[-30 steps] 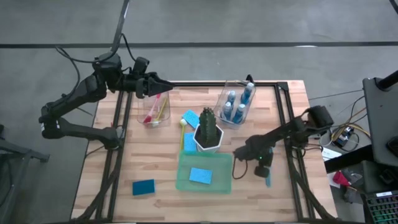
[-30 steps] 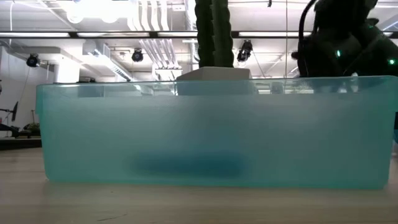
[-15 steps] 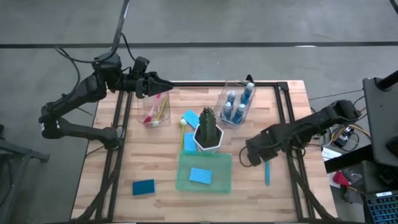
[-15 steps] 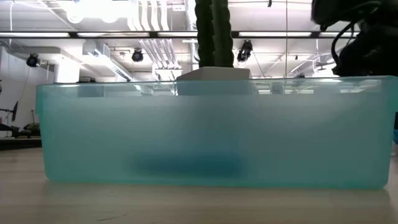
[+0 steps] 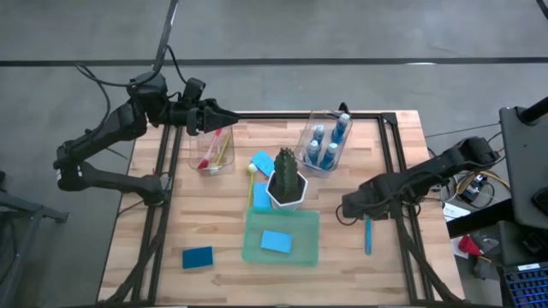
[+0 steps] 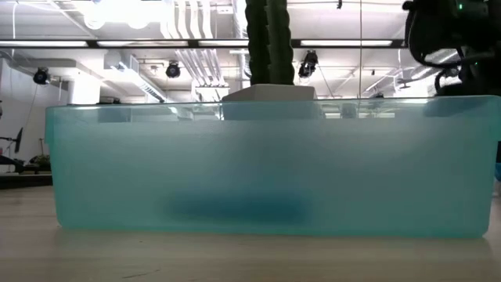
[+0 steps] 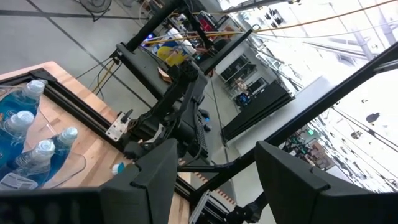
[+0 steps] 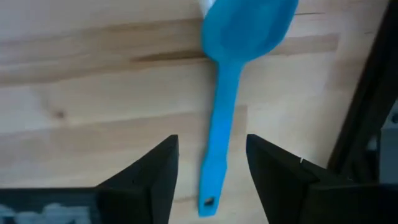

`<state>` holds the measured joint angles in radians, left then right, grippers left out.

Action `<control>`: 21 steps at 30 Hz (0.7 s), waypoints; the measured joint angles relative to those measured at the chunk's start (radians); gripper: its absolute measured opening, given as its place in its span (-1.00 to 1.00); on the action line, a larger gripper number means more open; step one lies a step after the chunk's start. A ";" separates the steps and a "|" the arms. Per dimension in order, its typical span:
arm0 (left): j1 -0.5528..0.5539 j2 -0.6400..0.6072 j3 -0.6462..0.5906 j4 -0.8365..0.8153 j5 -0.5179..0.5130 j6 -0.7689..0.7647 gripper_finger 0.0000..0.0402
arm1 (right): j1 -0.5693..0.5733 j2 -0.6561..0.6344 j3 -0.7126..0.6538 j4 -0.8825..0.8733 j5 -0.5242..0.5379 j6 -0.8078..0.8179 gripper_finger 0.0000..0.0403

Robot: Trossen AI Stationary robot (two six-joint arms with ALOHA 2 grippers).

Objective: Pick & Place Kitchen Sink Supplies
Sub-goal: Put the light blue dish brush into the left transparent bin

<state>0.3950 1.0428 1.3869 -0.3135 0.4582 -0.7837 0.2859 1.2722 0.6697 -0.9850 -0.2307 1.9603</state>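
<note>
A: Where is the blue brush (image 5: 368, 236) found?

B: It lies flat on the worktop (image 5: 214, 214), near the right edge, to the right of the green tray (image 5: 308, 252). In the right wrist view the brush (image 8: 230, 87) is seen ahead of the right gripper (image 8: 210, 163), with its handle end between the two dark fingers (image 8: 152, 171), apart from both.

A: And the gripper's state?

B: The right gripper (image 5: 349, 208) is parted, with nothing held; it sits just above the brush's handle end. The left gripper (image 7: 214, 165) is held wide over the far left of the worktop, above a clear bin (image 5: 211, 152) with a red and a yellow brush (image 5: 221, 152) inside.

A: The other supplies?

B: Bottles (image 5: 330, 141) stand in a second clear bin. One sponge (image 5: 276, 241) lies in the tray, another (image 5: 197, 257) at the near left, and two more (image 5: 262, 161) beside the plant (image 5: 287, 178).

A: What is hard to make out?

B: In the low view the tray wall (image 6: 266, 168) fills the frame; the sponge is only a dim blur behind it, and the blue brush is hidden.
</note>
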 joint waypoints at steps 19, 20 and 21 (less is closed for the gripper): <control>0.000 0.001 0.000 0.000 0.001 -0.008 0.04 | -0.002 0.116 -0.090 0.160 0.003 -0.079 -0.43; 0.000 0.001 0.000 0.000 0.001 -0.008 0.04 | -0.002 0.111 -0.090 0.164 0.007 -0.083 -0.50; 0.000 0.001 0.000 0.000 0.001 -0.008 0.04 | -0.002 0.106 -0.090 0.167 0.013 -0.083 -0.58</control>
<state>0.3950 1.0435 1.3869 -0.3130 0.4591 -0.7918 0.2840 1.3783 0.5794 -0.8184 -0.2176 1.8770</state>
